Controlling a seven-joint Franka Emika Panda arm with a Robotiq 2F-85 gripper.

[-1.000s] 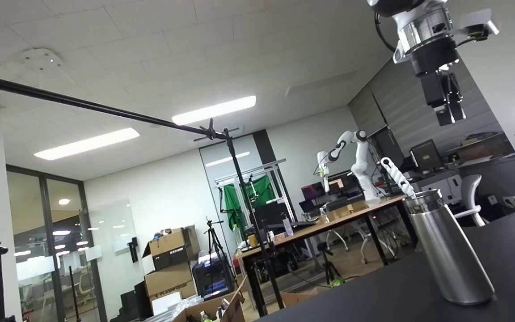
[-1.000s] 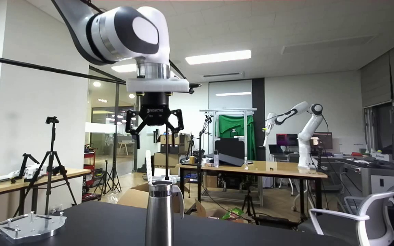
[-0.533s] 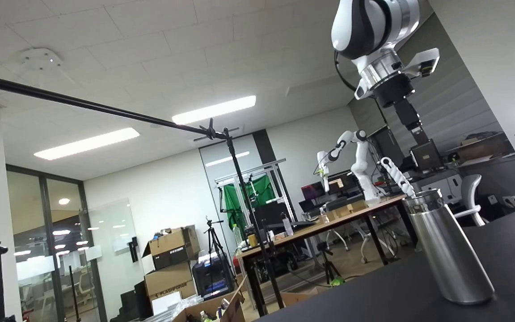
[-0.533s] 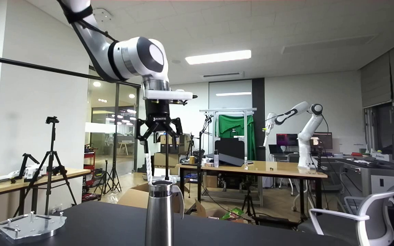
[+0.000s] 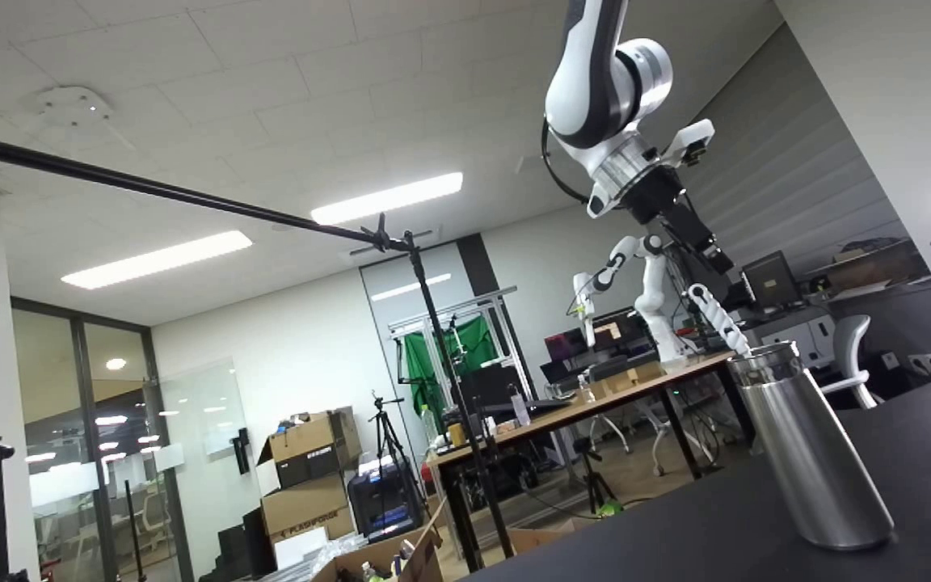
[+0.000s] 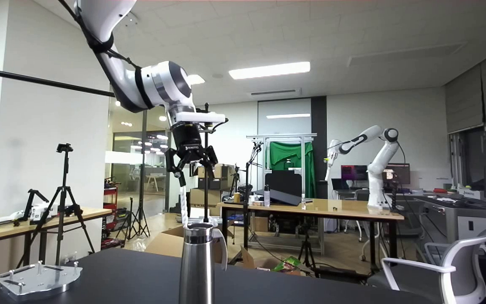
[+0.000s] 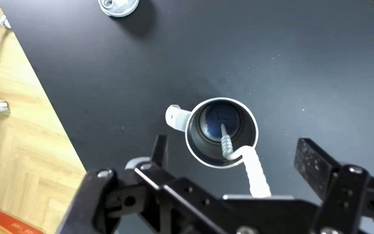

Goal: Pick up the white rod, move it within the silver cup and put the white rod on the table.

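Note:
The silver cup (image 5: 813,461) stands upright on the black table and also shows in an exterior view (image 6: 197,266). In the wrist view its open mouth and rim (image 7: 255,130) show, with the handle to the left. The white twisted rod (image 5: 718,317) stands tilted inside the cup, leaning over the rim; it also shows in an exterior view (image 6: 183,204). In the wrist view the rod (image 7: 255,172) runs between the finger pads, its upper end hidden by the gripper body. My gripper (image 6: 196,176) is open, empty, tilted, and above the rod; it also shows in the wrist view (image 7: 233,149).
A round white lid-like part (image 7: 118,6) lies on the black table (image 7: 287,65). A see-through plate with posts (image 6: 40,278) stands at the table's left in an exterior view. The table edge with floor beyond lies left in the wrist view. A chair (image 6: 437,261) stands beyond.
The arm has moved left in an exterior view, and farther from the camera in an exterior view. The gripper has tilted and stayed open. The rod and cup have not moved.

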